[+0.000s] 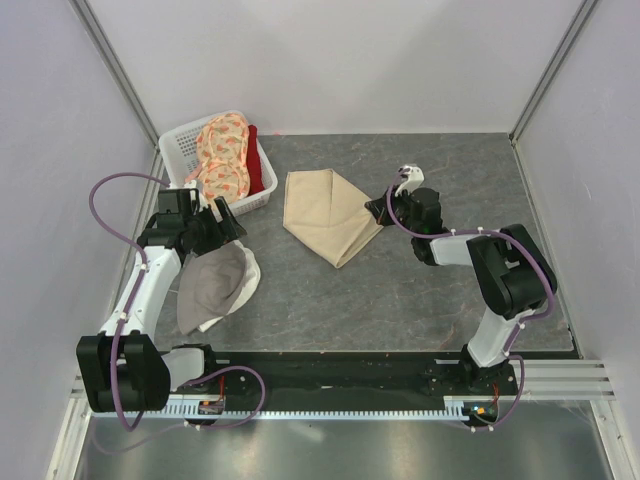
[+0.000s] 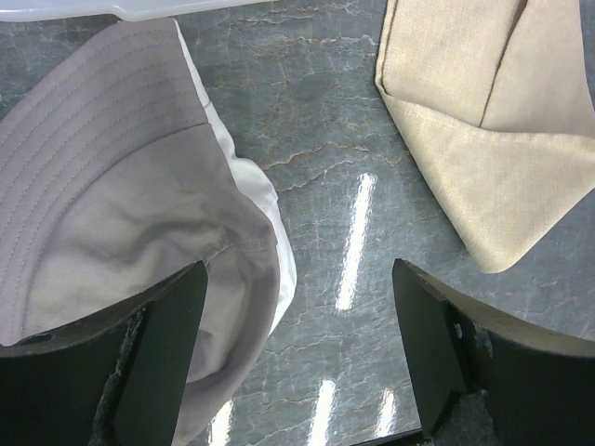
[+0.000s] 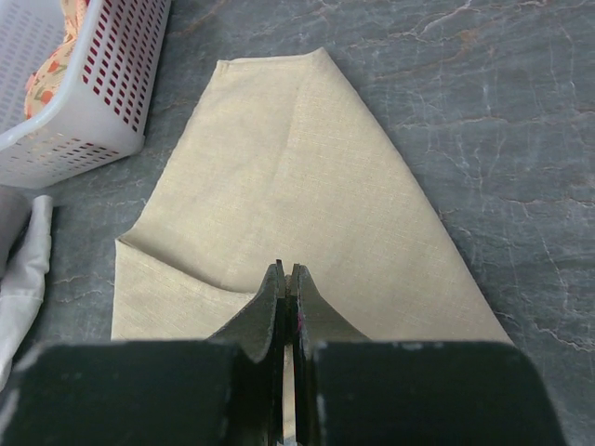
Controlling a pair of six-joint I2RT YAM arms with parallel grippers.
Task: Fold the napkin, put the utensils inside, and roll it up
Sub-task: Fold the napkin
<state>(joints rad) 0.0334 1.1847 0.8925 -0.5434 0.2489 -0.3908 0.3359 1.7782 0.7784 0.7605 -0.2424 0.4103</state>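
The beige napkin lies partly folded mid-table, one flap laid over the rest; it also shows in the right wrist view and at the top right of the left wrist view. My right gripper sits at the napkin's right corner, its jaws pressed together with a thin sliver of the cloth between them. My left gripper is open and empty, hovering over bare table next to the grey-and-white cloth. No fork is in view.
A white basket at the back left holds an orange floral cloth and a red cloth; its corner shows in the right wrist view. The grey-and-white cloth lies left of the napkin. Walls enclose the table.
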